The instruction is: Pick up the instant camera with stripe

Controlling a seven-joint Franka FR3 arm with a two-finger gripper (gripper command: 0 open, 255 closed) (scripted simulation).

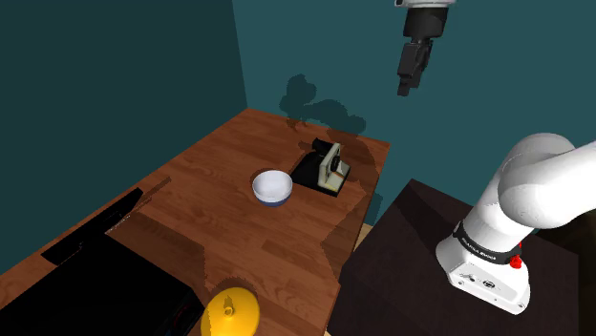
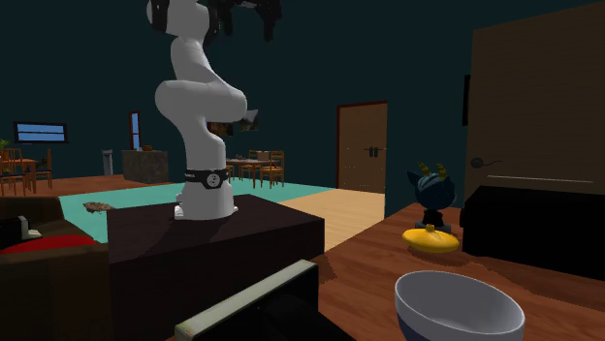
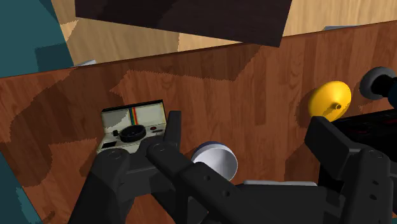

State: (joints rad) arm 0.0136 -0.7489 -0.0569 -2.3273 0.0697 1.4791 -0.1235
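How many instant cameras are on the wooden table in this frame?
1. The instant camera sits at the table's end near the teal wall, next to the white bowl. The big black box at the other end could hide something.

On the wooden tabletop (image 1: 205, 157), well below the hand (image 1: 407, 88), stands a white bowl (image 1: 272, 187); a yellow domed object (image 1: 230, 314) and a black box (image 1: 91, 291) lie farther off.

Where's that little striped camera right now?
In the shoulder view the instant camera sits on the wooden table, just right of the white bowl.
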